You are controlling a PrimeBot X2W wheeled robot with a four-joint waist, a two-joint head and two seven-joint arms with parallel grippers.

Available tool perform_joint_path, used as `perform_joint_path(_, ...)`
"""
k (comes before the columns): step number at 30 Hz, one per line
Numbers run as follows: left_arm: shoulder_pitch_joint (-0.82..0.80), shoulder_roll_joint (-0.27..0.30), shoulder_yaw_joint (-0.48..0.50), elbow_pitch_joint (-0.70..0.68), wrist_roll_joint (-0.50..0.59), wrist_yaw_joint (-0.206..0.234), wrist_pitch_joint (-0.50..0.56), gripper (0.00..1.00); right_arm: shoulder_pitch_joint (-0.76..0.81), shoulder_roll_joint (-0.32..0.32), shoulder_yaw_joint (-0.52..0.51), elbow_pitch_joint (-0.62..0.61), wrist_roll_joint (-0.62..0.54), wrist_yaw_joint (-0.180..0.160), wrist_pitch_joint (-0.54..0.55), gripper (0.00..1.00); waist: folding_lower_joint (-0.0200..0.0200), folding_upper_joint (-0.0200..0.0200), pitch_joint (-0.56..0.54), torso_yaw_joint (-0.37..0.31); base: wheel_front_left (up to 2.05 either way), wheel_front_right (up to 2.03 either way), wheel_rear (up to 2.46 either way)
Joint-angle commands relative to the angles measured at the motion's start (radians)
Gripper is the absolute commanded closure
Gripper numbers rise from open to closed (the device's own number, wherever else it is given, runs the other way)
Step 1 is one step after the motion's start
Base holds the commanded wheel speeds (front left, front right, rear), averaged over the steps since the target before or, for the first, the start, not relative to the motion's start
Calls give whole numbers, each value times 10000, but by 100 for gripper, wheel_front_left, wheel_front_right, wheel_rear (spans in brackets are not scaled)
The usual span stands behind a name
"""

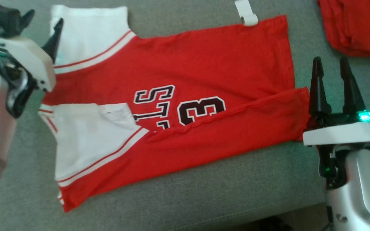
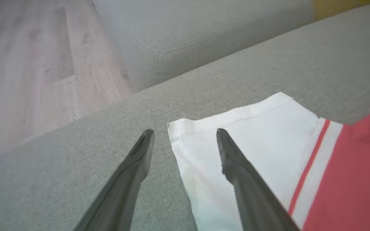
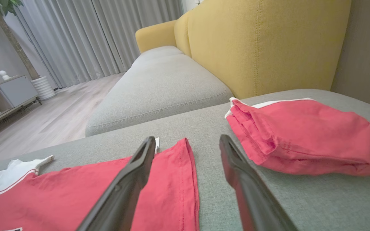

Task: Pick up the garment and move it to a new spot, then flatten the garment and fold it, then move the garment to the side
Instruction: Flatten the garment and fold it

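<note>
The red garment lies spread across the middle of the grey sofa seat. Its white sleeves are at its left end, and its near long edge is folded up over part of the black lettering. At 10 o'clock the left hand is open. In the left wrist view one finger is over the far white sleeve and the other is over bare seat beside the sleeve's edge. At 3 o'clock the right hand is also open and empty, just beside the garment's hem. A second red cloth, folded, lies at 1 o'clock, well apart.
</note>
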Motion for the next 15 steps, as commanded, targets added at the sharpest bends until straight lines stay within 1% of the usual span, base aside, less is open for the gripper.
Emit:
perform_joint_path(1, -738, 754, 60, -50, -183, 20, 133, 0, -195, -57, 260, -339, 96, 65, -169, 0, -3, 0, 447, -330, 0, 0, 0)
perform_joint_path(6, -1528, 1072, -736, 836, -890, 19, 113, 0, -257, -57, 355, -134, 225, 65, -392, 0, -3, 0, 833, -436, 0, 0, 0)
perform_joint_path(15, -2099, 1171, -1679, 1477, -1595, 18, -200, 0, -342, -57, 389, 139, 234, 65, -505, 0, -3, 0, 961, -479, 0, 0, 0)
